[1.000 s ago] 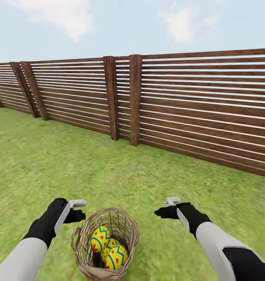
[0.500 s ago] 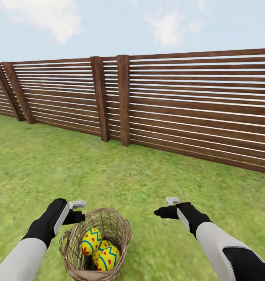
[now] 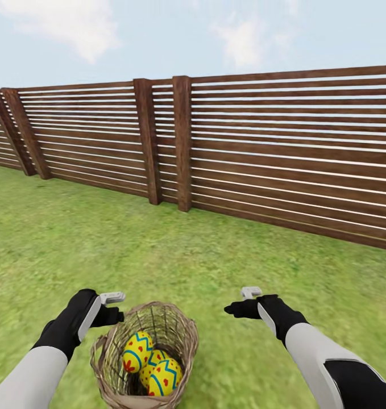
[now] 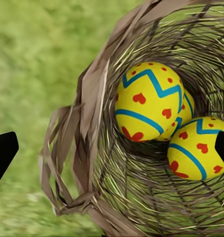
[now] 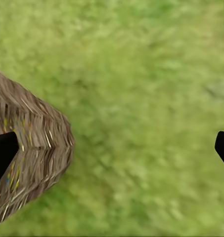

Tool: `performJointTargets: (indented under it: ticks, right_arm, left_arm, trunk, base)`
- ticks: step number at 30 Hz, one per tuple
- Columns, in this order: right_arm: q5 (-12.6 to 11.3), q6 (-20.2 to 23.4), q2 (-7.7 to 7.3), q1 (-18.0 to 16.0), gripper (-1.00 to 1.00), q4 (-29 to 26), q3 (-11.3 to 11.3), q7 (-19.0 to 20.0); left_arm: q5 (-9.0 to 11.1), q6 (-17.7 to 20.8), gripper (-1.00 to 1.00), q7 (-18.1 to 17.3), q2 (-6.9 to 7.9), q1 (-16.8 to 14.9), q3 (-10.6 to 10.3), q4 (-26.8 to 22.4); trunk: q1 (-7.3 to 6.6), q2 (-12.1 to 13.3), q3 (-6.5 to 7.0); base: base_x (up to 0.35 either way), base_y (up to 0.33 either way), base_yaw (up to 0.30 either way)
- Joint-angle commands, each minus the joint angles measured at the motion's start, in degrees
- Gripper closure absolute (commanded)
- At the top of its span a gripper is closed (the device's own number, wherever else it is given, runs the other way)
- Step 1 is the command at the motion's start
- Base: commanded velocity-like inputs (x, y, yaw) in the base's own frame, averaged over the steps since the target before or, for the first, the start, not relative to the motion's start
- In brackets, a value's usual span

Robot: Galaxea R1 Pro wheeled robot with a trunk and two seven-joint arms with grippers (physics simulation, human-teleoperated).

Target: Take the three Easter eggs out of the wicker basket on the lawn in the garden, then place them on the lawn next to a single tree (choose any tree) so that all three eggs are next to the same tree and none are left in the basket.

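Three Easter eggs: three yellow eggs with blue zigzag bands and red marks are seen inside the wicker basket (image 3: 145, 357), none on the grass. 
First egg (image 3: 136, 351): it is set highest in the pile, toward the left-arm side of the basket; in the left wrist view (image 4: 149, 101) it is shown as the largest, with heart-shaped red marks. 
Second egg (image 3: 165, 376): it is found at the near, right-arm side of the basket interior, touching the first. 
Third egg (image 3: 150, 364): it is tucked between and under the other two — only a sliver is exposed in the left wrist view (image 4: 187, 109). 
Basket: it is placed upright on the lawn (image 3: 175, 261), between the two arms and closer to the left one; its woven wall is also caught at the edge of the right wrist view (image 5: 35, 148). 
Left claw (image 3: 114, 305): it is held just beside the basket rim, on the far left-arm side, apparently not touching it; its fingers are spread wide, as shown by the dark tips at opposite edges of the left wrist view, and nothing is pinched. 
Right claw (image 3: 244, 301): it is kept well apart from the basket, over bare grass; its fingers are likewise spread, with nothing between them. 
Fence (image 3: 272, 153): brown horizontal slats are seen beyond the basket — the lawn is bounded by them across the whole head view.
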Motion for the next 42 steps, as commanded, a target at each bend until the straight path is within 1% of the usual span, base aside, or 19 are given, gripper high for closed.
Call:
performJointTargets:
  ticks: [1, 4, 5, 9, 16, 20, 25, 27, 33, 38, 42]
  right_arm:
    - [0.42, 0.29, 0.01, 0.02, -1.0, -0.12, -0.09, 0.25]
    - [0.42, 0.29, 0.01, 0.0, -1.0, -0.12, -0.09, 0.25]
    - [0.42, 0.29, 0.01, -0.01, -1.0, -0.12, -0.11, 0.25]
    - [0.42, 0.29, 0.01, 0.0, -1.0, -0.12, -0.11, 0.25]
    - [0.42, 0.29, 0.01, -0.01, -1.0, -0.12, -0.16, 0.25]
    - [0.42, 0.29, 0.01, -0.01, -1.0, -0.12, -0.16, 0.24]
    - [0.48, 0.29, 0.01, -0.02, -1.0, -0.12, -0.16, 0.21]
    - [0.5, 0.31, -0.03, -0.03, -1.0, -0.12, -0.23, 0.18]
    - [0.51, 0.3, -0.16, -0.01, -1.0, -0.2, -0.32, 0.16]
    - [0.51, 0.29, -0.09, -0.02, -1.0, -0.2, -0.19, 0.16]
    - [0.51, 0.29, -0.08, -0.02, -1.0, -0.2, -0.18, 0.16]
  left_arm:
    - [0.47, 0.22, -1.0, 0.3, 0.05, -0.02, 0.01, -0.09]
    - [0.52, 0.26, -1.0, 0.28, 0.14, -0.02, 0.07, -0.05]
    - [0.56, 0.38, -1.0, 0.24, 0.64, -0.02, 0.1, 0.0]
    - [0.63, 0.62, -1.0, 0.15, 1.65, -0.02, 0.08, 0.02]
    - [0.56, 0.69, -1.0, 0.19, 2.05, -0.01, -0.27, 0.22]
    - [0.47, 0.65, -1.0, 0.21, 1.88, -0.01, -0.54, 1.17]
    - [0.26, 0.44, -1.0, 0.28, 1.16, -0.01, -0.73, 5.81]
    - [0.23, 0.37, -1.0, 0.29, 1.04, -0.01, -0.75, 6.88]
    - [0.21, 0.26, -1.0, 0.3, 0.73, -0.01, -0.76, 7.44]
    - [0.14, 0.05, -1.0, 0.33, 0.25, -0.01, -0.76, 7.38]
    - [0.13, -0.13, -1.0, 0.38, 0.17, -0.01, -0.77, 7.35]
  trunk:
    - [0.22, -0.44, -0.24]
    - [0.88, -1.64, -0.78]
    - [1.1, -2.04, -0.96]
    - [1.98, -3.65, -1.67]
    - [3.51, -6.46, -2.93]
    - [4.39, -8.06, -3.65]
    - [5.49, -10.07, -4.55]
    - [5.93, -10.87, -4.91]
    - [7.25, -13.27, -5.98]
    - [7.25, -13.27, -5.98]
    - [7.25, -13.27, -5.98]
  base:
    - [0.012, 0.025, 0.0]
    - [0.005, 0.011, 0.0]
    - [0.001, 0.051, 0.0]
    - [0.001, 0.157, 0.0]
    - [0.0, 0.096, 0.0]
    - [0.0, 0.006, 0.0]
    - [0.0, 0.001, 0.0]
    - [0.0, 0.0, 0.0]
    - [0.0, 0.0, 0.0]
    - [0.0, 0.0, 0.0]
    - [0.0, 0.0, 0.0]
